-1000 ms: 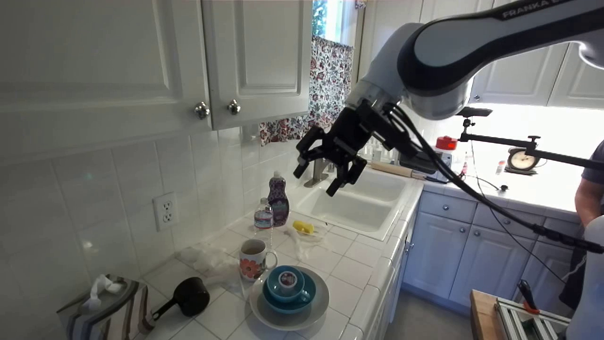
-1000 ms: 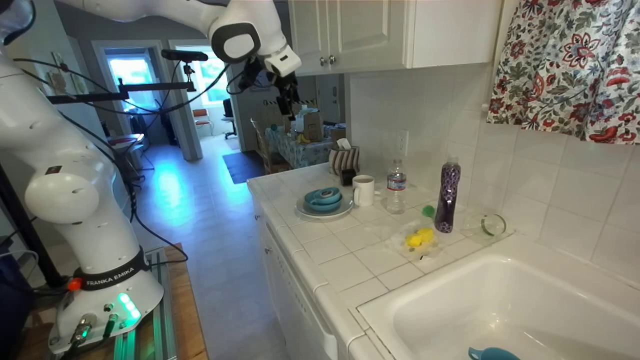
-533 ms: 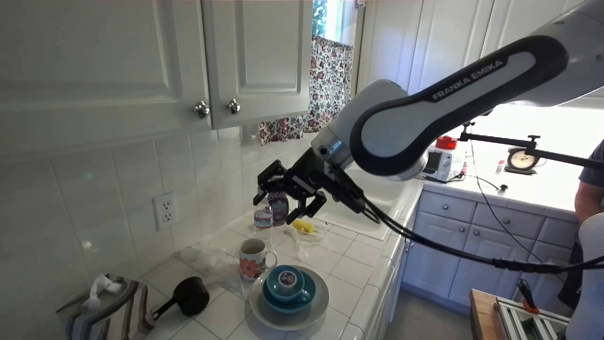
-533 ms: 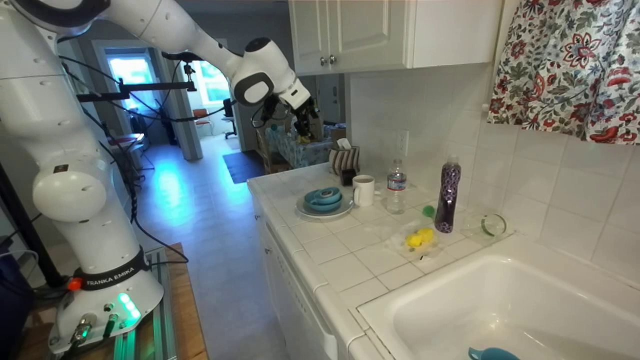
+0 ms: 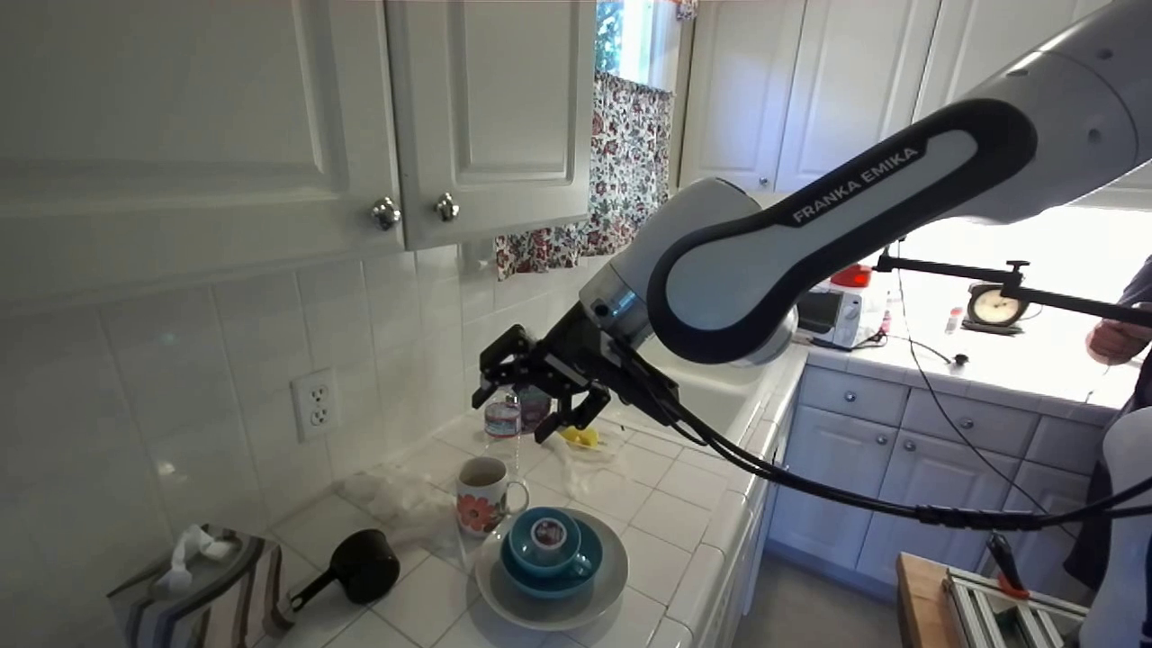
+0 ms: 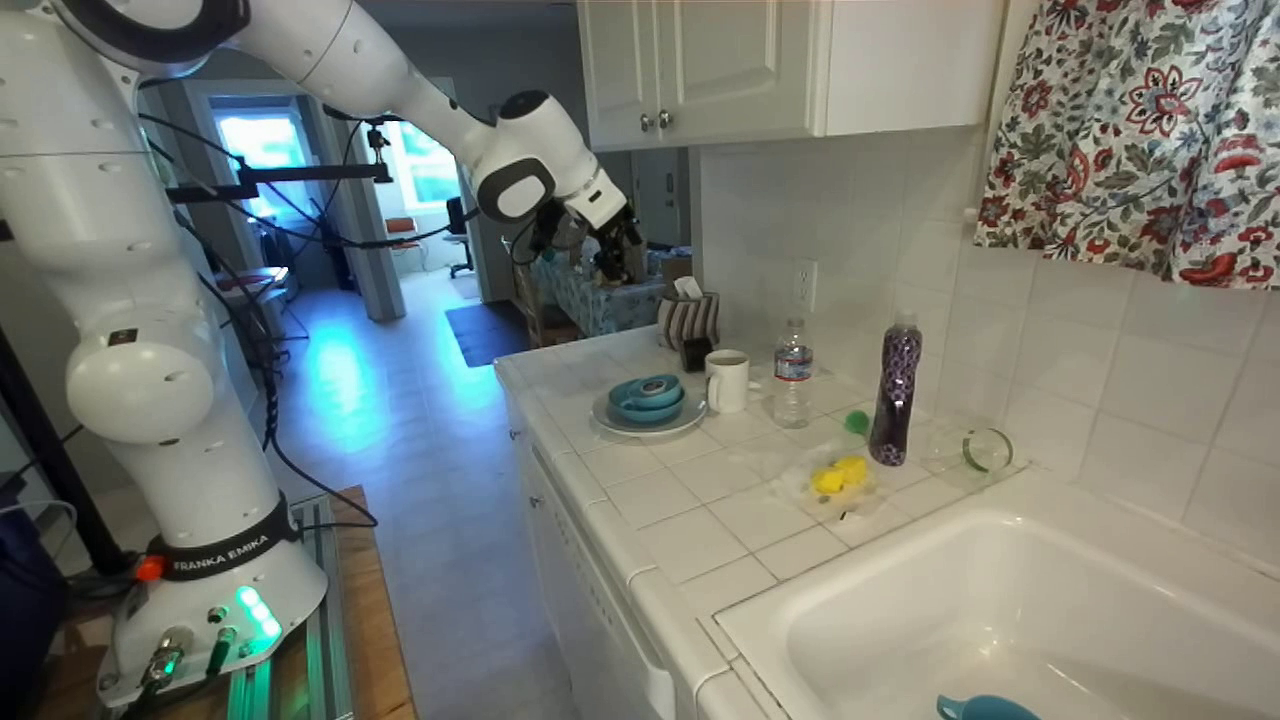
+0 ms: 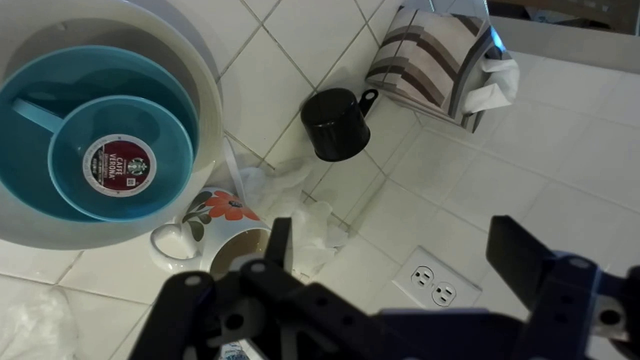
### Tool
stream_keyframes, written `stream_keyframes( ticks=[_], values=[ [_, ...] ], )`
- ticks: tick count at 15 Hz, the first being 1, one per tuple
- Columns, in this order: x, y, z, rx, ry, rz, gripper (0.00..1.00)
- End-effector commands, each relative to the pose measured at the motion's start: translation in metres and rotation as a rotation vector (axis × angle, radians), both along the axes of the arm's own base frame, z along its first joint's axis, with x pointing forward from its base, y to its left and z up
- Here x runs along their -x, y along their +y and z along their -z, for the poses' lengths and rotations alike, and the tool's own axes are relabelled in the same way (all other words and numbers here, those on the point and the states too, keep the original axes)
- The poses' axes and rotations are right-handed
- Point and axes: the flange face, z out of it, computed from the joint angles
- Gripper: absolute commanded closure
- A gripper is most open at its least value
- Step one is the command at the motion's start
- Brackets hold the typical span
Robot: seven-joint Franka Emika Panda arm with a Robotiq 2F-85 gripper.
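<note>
My black gripper [image 7: 392, 227] [image 5: 510, 418] hangs in the air above the counter with its jaws wide apart and nothing between them. Past the fingers, the wrist view shows tiled wall and an outlet [image 7: 436, 281]. Nearest below is a white flowered mug [image 7: 220, 212] with brown liquid, partly hidden by one finger. Beside it a grey-white plate [image 7: 212, 120] bears a teal bowl [image 7: 25, 170], and in that a teal cup [image 7: 170, 125] with a Starbucks pod [image 7: 120, 165]. A black scoop [image 7: 335, 125] and a striped tissue box [image 7: 425, 60] stand farther off. In an exterior view the gripper partly covers a water bottle [image 5: 502, 419].
Clear plastic wrap [image 7: 310, 230] lies by the wall. A purple soap bottle [image 6: 895, 390], a yellow item [image 6: 840, 475] and a green piece [image 6: 857, 422] sit near the sink [image 6: 900, 560], which holds a blue thing [image 6: 985, 708]. Cabinets [image 5: 495, 108] overhang the counter. A person [image 5: 1120, 342] stands at right.
The arm has swung away from the sink and come lower, over the mug and bottle, moving less in the last half second. The jaws have stayed open. The person's hand has come up.
</note>
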Motion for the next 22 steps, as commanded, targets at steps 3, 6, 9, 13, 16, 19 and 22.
stream_keyframes(
  ticks=[3,6,9,13,16,19,22],
  values=[
    [-0.035,0.025,0.032,-0.066,-0.075,0.071,0.00],
    [-0.060,0.049,0.053,-0.092,-0.103,0.075,0.00],
    [-0.091,0.062,0.070,-0.086,-0.145,0.062,0.00],
    [-0.127,0.065,0.082,-0.078,-0.173,0.058,0.00],
    [-0.146,0.076,0.092,-0.066,-0.177,0.052,0.00],
    [-0.159,0.096,0.104,0.002,-0.185,0.013,0.00],
    [-0.169,0.116,0.105,0.037,-0.212,0.001,0.00]
  ],
)
